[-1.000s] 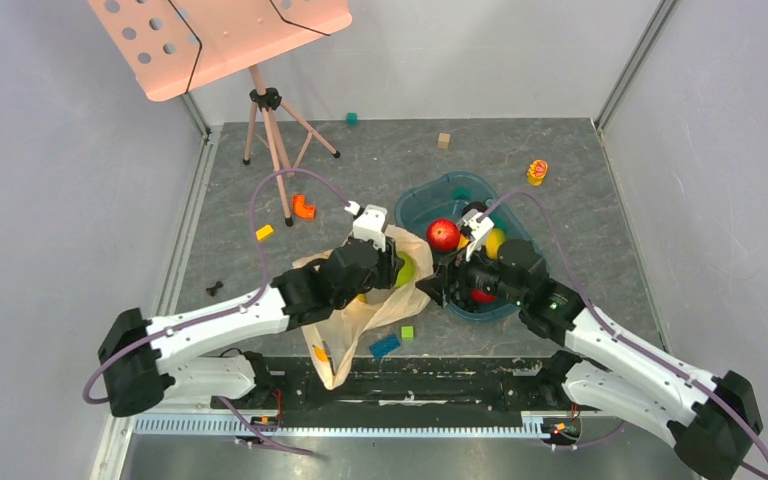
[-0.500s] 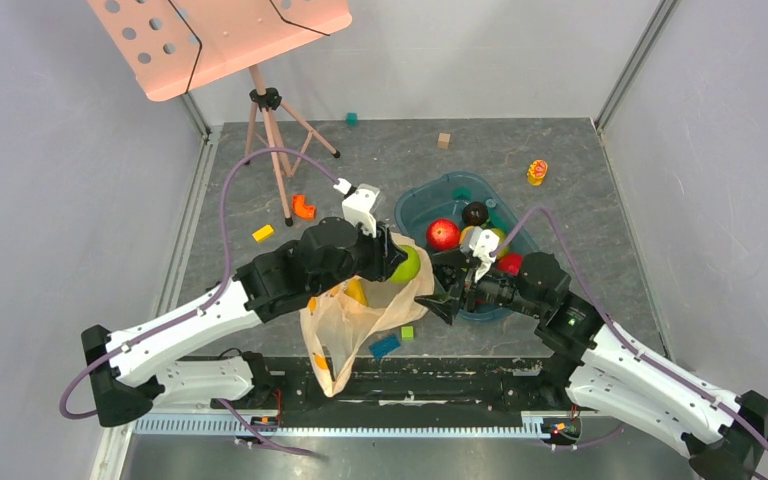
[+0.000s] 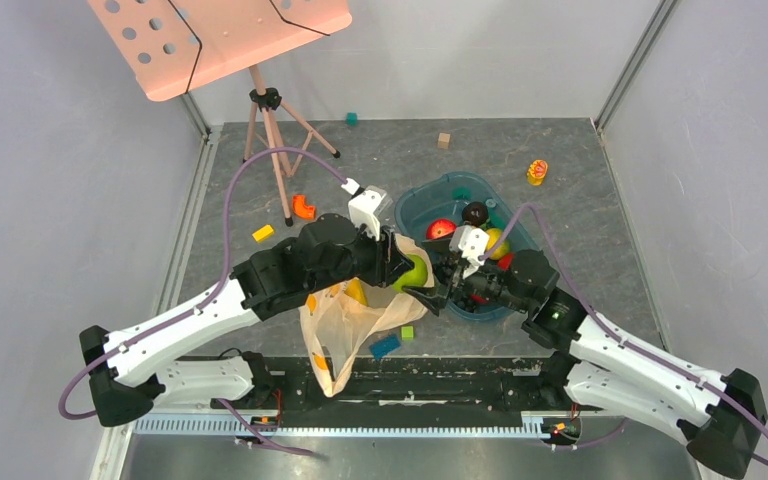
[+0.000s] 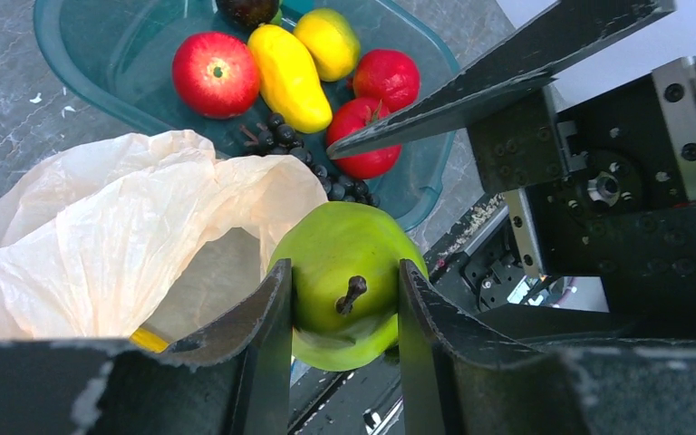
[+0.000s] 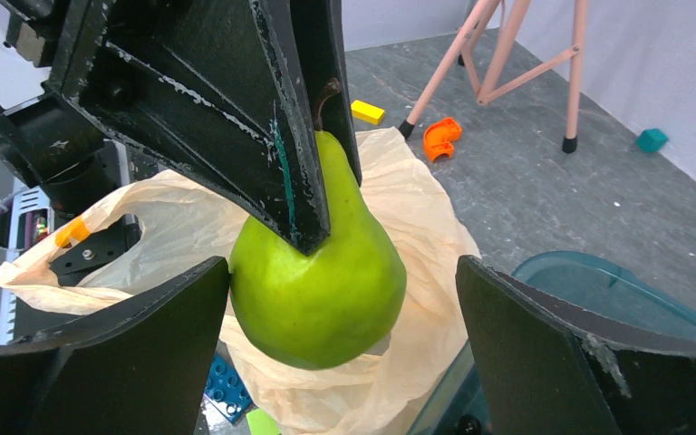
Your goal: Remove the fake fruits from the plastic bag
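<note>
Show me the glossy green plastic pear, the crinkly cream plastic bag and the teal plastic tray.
green plastic pear (image 5: pixel 317 281), right wrist view, rounded belly.
cream plastic bag (image 4: pixel 118 236), left wrist view, bunched side.
teal plastic tray (image 4: pixel 100 54), left wrist view, bare floor.

your right gripper (image 5: pixel 343 276) spread wide, its 2 fingers (image 5: pixel 127 353) flanking the green pear (image 5: pixel 317 294), which the left gripper (image 5: pixel 326 204) pinches from above over the crinkled plastic bag (image 5: pixel 181 222); a teal tray (image 5: pixel 589 281) at lower right.

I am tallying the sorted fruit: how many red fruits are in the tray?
3. In the left wrist view: an apple left of the yellow fruit, a red fruit right of it, another red fruit beside the grapes. Others may be hidden.
</note>
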